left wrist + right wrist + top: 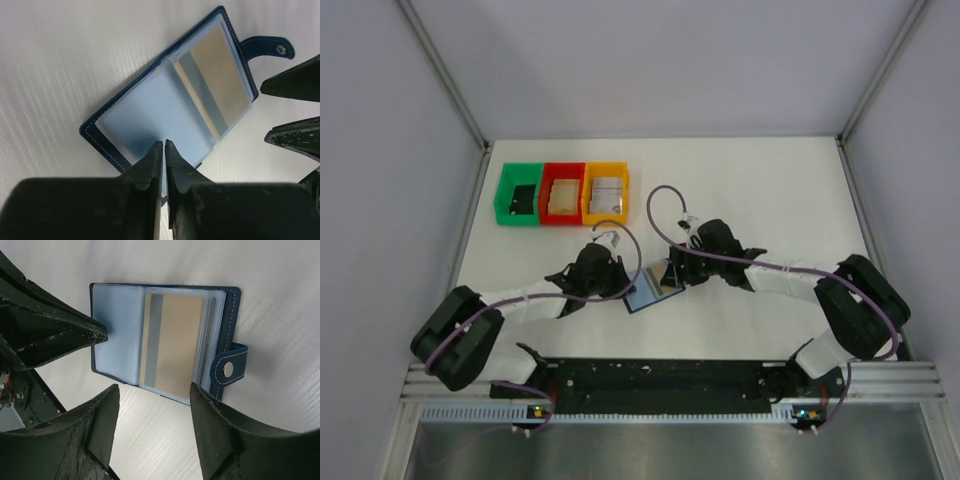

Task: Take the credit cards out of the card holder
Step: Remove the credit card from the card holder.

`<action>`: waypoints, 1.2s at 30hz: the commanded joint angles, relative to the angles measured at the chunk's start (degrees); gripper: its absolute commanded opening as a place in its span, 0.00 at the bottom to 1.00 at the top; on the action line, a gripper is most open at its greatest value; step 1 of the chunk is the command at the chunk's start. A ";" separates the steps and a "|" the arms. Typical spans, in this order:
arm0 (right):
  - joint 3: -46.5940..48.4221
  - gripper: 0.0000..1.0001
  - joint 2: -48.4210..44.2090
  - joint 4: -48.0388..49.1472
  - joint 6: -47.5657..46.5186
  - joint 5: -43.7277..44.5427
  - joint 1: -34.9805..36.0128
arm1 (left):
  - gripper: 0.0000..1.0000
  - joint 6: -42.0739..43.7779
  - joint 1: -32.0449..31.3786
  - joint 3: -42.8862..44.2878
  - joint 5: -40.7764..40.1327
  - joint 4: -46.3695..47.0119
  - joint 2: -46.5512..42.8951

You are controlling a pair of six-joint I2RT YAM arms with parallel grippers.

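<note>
From above, I see the card holder (647,291) lying open on the white table (770,190), between my two arms. The left gripper (623,285) is at its 9 o'clock and the right gripper (672,274) at its 1 o'clock. Green (518,196), red (561,193) and orange (605,192) bins sit in a row off at 11 o'clock.

On the left wrist camera, the left gripper (163,146) is clenched to a thin slit, its tips down on the edge of the holder's (150,115) pale left panel at 6 o'clock (pressing, as far as I can tell, not pinching). A tan card (215,80) with a grey stripe sits in the far panel's sleeve. The right gripper's fingers (292,80) show at 3 o'clock.

On the right wrist camera, the right gripper (154,390) is spread wide and holds nothing, one finger on each side of the holder's (117,330) 6 o'clock edge. The card (175,345) is still sleeved, and the snap strap (229,369) sticks out at 3 o'clock.
</note>
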 commanded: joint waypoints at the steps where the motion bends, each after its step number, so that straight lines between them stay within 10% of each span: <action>1: 2.69 0.57 1.50 2.38 0.55 0.41 0.66 | 0.08 -0.57 -0.19 0.86 -0.33 -1.70 1.21; 36: 2.51 0.45 -0.33 0.63 0.38 0.23 0.83 | 0.04 -0.75 -2.12 0.59 0.55 -3.19 1.03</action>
